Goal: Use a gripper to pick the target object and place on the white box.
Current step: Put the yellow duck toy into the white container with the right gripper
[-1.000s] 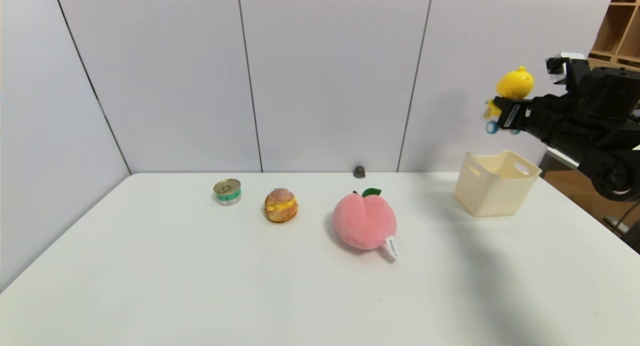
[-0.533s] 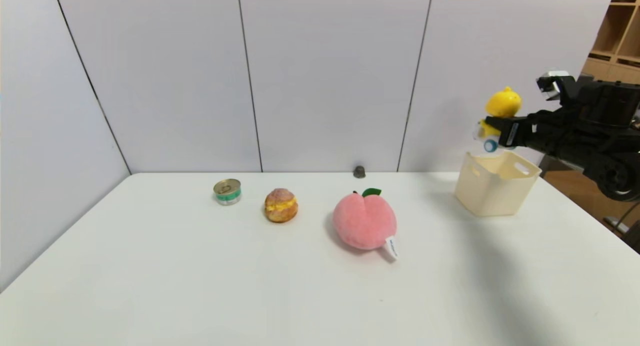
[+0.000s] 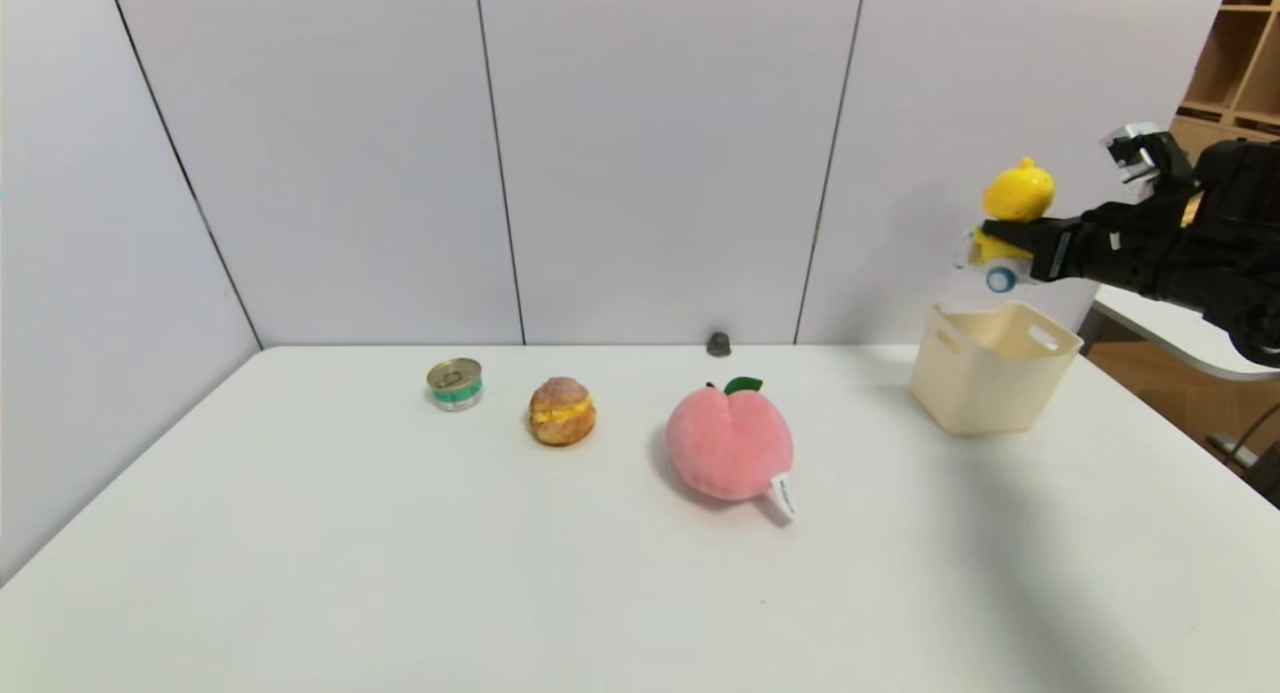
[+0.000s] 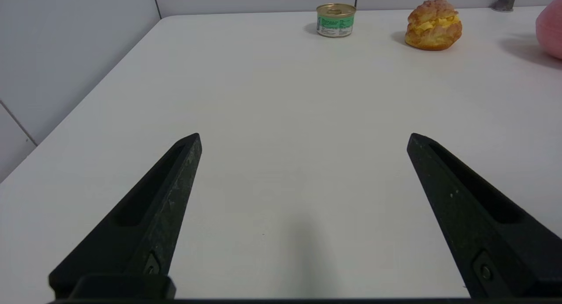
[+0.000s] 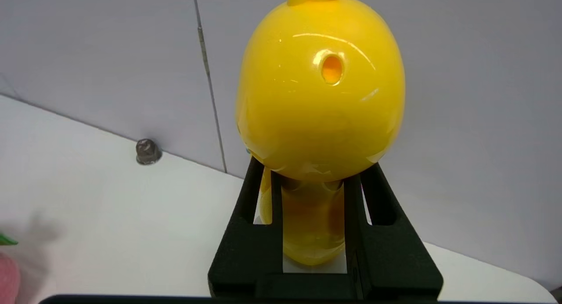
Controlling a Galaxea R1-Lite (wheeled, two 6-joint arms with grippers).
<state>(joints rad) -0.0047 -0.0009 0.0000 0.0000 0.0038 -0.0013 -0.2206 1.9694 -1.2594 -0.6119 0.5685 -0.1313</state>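
So the right gripper (image 3: 990, 241) is up in the air at the right edge of the desk (image 3: 560, 573), reaching in level from the side with its jaws clamped on the duck toy (image 3: 1015, 198). In the right wrist view you can see the two black fingers (image 5: 259, 198) squeezing the duck's narrow lower body, with its big yellow head sitting above them and its back to the camera. The blue wheel of the little scooter pokes out below the gripper in the head view. The duck hangs above the white box (image 3: 990, 368), roughly over its back-left corner, clear of the rim and not touching it. The box sits at the back right of the desk. Further left on the desk there's a pink plush peach (image 3: 730, 443), a cream puff (image 3: 561, 411) and a small tin can (image 3: 455, 383), all well apart from the box. The left gripper (image 4: 303, 139) is parked low over the near left part of the desk, jaws spread wide with nothing between them.
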